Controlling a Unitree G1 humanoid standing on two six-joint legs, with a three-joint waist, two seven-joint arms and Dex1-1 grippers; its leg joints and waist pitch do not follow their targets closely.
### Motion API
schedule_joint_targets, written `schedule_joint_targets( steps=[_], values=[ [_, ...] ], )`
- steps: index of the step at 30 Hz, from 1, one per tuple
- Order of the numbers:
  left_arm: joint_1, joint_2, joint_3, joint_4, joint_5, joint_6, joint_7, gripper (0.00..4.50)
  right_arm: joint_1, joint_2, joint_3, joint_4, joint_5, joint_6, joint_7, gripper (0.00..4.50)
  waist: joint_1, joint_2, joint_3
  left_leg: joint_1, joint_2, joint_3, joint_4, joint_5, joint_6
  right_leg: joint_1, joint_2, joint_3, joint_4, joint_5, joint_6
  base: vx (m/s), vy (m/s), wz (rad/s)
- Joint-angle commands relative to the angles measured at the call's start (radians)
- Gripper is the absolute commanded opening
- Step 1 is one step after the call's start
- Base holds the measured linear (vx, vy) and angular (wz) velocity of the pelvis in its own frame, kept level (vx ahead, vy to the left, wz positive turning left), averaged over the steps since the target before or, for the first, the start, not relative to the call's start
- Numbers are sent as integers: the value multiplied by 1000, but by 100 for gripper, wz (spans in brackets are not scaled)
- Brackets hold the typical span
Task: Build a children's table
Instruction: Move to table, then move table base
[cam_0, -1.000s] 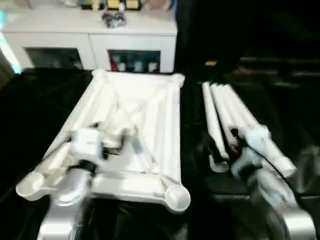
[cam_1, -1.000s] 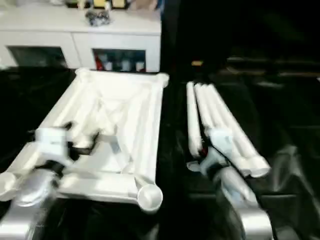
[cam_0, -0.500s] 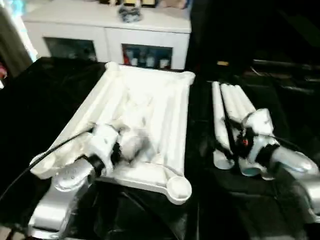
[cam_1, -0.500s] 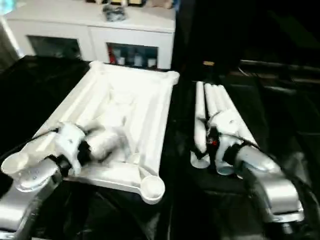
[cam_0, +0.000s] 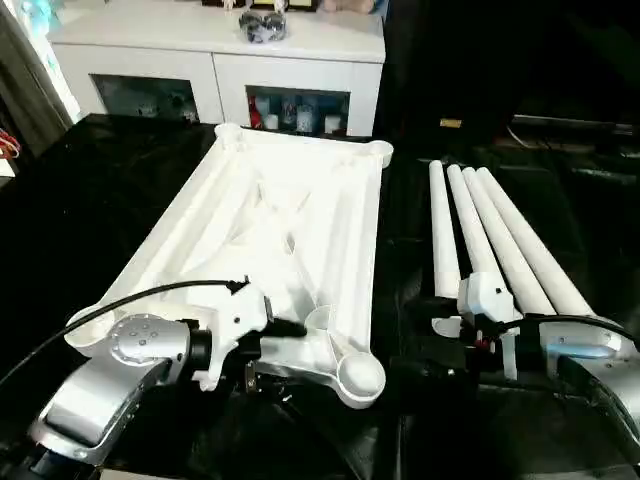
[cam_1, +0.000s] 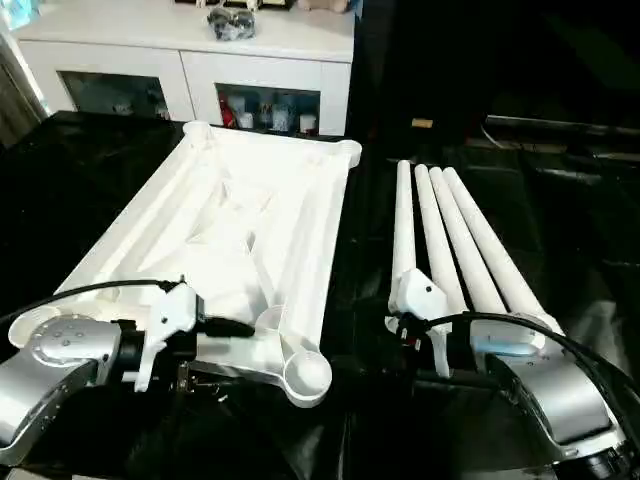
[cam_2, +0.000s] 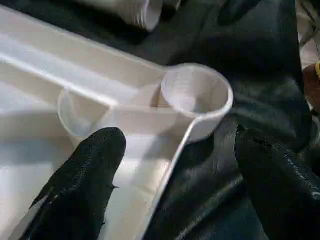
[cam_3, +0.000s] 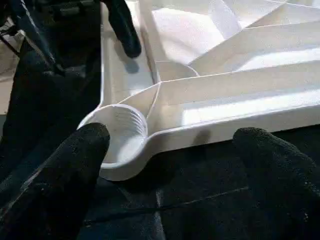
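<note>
- Nearest you, your left claw (cam_2: 172, 165) stands wide apart with nothing in it, one black finger over the inside of the table top's near rim and the other out over the dark worktop (cam_0: 120, 190), so the rim runs between them untouched.
- Just ahead of that claw sits the near corner socket (cam_0: 360, 377) of the table top (cam_0: 290, 230), which lies upside down with its X-ribbed underside facing up. If you close here, you would catch only the thin rim wall (a poor hold, I judge), and the top could pivot or skid on the glossy black cover.
- Your right claw (cam_3: 172, 150) is also spread wide and empty, looking across at that same socket from beside the legs' near ends. Both claws point toward one corner, so sweeping either inward risks a knock between them or a shove on the top.
- The four legs (cam_0: 490, 240) lie side by side to the right of the top, flared ends toward you. Your right wrist hangs directly above those ends; a careless drop or swing could roll the tubes apart or off toward the edge.
- Farthest off, the white cabinet (cam_0: 215, 60) stands behind the worktop, well clear of the parts.
</note>
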Motion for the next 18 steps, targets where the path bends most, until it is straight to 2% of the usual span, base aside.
schedule_joint_targets(
  steps=[1,2,3,4,6,7,8,10,12,13,14,17,18],
  values=[
    [-5,30,-35,17,51,-36,-32,367,1,3,18,-46,-16,-2,-7,450,4,1,-48,8,47,-10,-78,-149,40,34,-73,44,-75,-61,-209,0,0,0],
    [-4,39,-44,19,68,-42,-32,367,3,3,21,-60,-10,9,-3,450,4,11,-49,9,48,-11,-78,-149,39,32,-73,44,-73,-55,-210,0,0,0],
    [-4,43,-49,21,75,-44,-30,345,4,2,22,-68,-5,16,0,450,2,7,-49,9,49,-11,-78,-153,37,32,-72,43,-73,-39,-215,0,0,0],
    [-6,53,-58,25,90,-42,-26,330,2,-2,23,-75,-8,20,2,450,3,18,-50,10,49,-13,-78,-156,34,32,-72,43,-71,-32,-218,0,0,0],
    [-10,58,-62,32,100,-41,-20,322,-1,-5,24,-78,-12,20,3,450,0,13,-50,9,48,-11,-79,-163,33,33,-70,42,-72,-19,-224,0,0,0],
    [-18,57,-62,46,108,-41,-12,318,-6,-13,24,-79,-18,19,6,450,-1,0,-50,10,47,-8,-77,-159,37,34,-70,43,-74,-19,-227,0,0,0],
    [-20,57,-61,49,109,-42,-11,311,-6,-15,24,-80,-18,19,6,450,2,4,-50,9,47,-9,-77,-152,38,35,-73,43,-70,-19,-230,0,0,0],
    [-34,41,-48,81,108,-60,6,279,-9,-30,22,-84,-17,18,16,450,2,4,-50,8,47,-8,-76,-148,41,34,-73,43,-73,-37,-228,0,0,0],
    [-40,26,-31,100,84,-85,-7,276,-14,-37,22,-83,-22,10,19,450,2,4,-50,7,47,-8,-76,-145,42,35,-74,43,-73,-45,-227,0,0,0],
    [-42,20,-25,107,73,-98,-20,267,-17,-39,25,-81,-30,7,20,450,2,0,-50,7,48,-7,-76,-142,44,34,-75,43,-74,-46,-227,0,0,0],
    [-42,20,-25,107,73,-98,-20,240,-17,-39,25,-81,-30,7,20,450,3,1,-50,7,48,-8,-76,-139,45,34,-75,43,-73,-44,-228,0,0,0],
    [-64,25,-42,130,95,-117,-37,234,-18,-50,38,-84,-35,13,39,450,4,1,-51,8,48,-8,-75,-128,52,34,-75,43,-71,-30,-228,0,0,0],
    [-73,26,-50,139,102,-125,-45,225,-18,-54,42,-86,-38,13,42,450,4,5,-52,7,48,-8,-74,-126,54,34,-75,43,-71,-28,-228,0,0,0]
  ],
)
